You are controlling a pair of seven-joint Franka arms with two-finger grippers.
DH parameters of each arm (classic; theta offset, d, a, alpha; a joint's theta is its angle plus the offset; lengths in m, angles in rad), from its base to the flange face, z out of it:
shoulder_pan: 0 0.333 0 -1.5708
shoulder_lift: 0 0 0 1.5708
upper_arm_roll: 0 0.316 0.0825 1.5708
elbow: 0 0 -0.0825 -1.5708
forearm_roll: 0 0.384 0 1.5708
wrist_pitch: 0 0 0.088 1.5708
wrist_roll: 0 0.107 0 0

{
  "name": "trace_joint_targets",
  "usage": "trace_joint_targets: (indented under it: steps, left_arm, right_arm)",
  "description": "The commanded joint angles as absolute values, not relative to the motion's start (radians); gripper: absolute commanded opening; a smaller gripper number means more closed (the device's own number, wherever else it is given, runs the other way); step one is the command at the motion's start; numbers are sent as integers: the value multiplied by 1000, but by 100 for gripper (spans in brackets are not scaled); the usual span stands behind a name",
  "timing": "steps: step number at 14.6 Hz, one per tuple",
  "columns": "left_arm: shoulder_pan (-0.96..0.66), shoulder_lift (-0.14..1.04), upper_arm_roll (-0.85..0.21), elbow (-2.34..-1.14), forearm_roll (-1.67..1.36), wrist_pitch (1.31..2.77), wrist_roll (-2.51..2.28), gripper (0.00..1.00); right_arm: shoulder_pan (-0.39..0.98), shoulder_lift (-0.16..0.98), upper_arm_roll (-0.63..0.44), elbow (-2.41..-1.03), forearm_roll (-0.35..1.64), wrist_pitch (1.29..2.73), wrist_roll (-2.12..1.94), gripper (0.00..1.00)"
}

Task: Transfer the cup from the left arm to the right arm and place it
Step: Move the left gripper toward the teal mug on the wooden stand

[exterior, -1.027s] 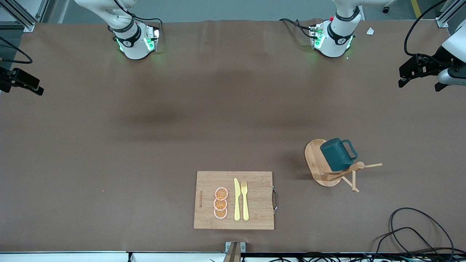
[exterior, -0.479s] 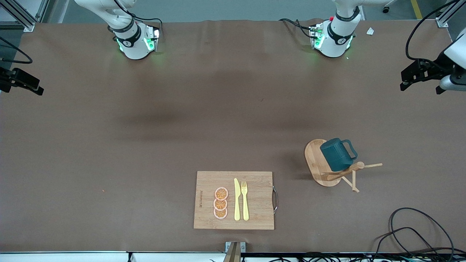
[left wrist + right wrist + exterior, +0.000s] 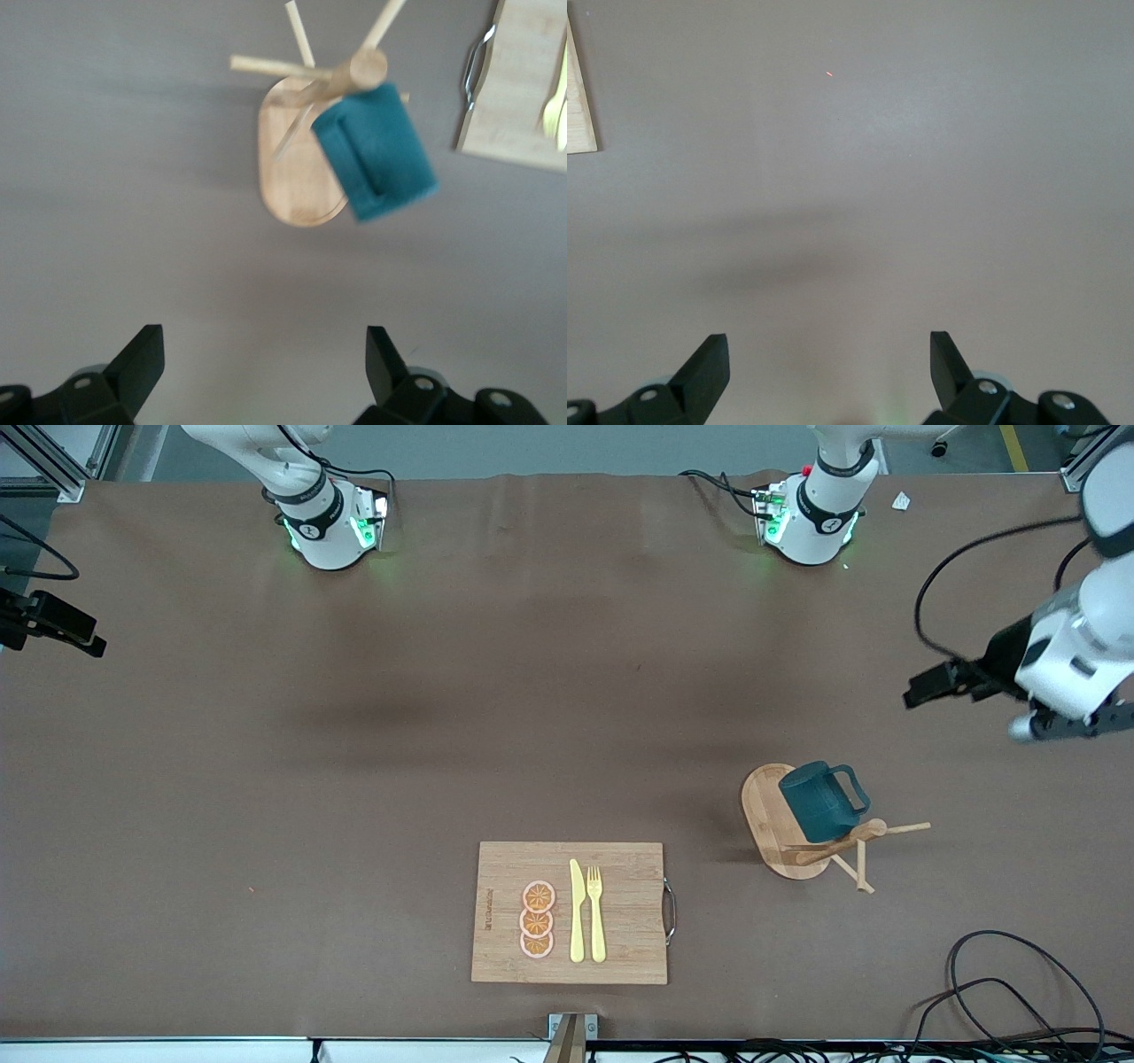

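1. You are at a robotics lab bench, not a home kitchen: two arm bases (image 3: 332,527) with green status lights are bolted along the table (image 3: 266,779) edge.
2. Brown paper covers the whole surface; aluminium framing (image 3: 53,465) stands at its corners.
3. Loose black cables (image 3: 1019,992) trail off the edge.
4. The kitchen props look staged: a cutting board (image 3: 620,912) carries toy cutlery.

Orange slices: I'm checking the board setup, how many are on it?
3, in a row on the board beside the knife: slices. None seems hidden.

The wooden cutting board (image 3: 620,908) bears a burned-in mark, too small to read.
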State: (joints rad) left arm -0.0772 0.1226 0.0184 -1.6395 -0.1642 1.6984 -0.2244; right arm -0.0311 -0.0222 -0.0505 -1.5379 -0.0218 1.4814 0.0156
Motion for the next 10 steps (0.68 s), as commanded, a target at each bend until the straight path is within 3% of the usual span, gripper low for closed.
trace_joint_targets:
  steps: [1, 10]
  left_arm:
    - [-69, 202, 20, -1635, -245, 1804, -343, 100]
    - [-90, 302, 14, -1644, -400, 1954, -545, 100]
  right_arm:
    - [-35, -46, -48, -1557, -17, 1482, 20, 100]
    - [-35, -46, -49, -1557, -17, 1482, 20, 100]
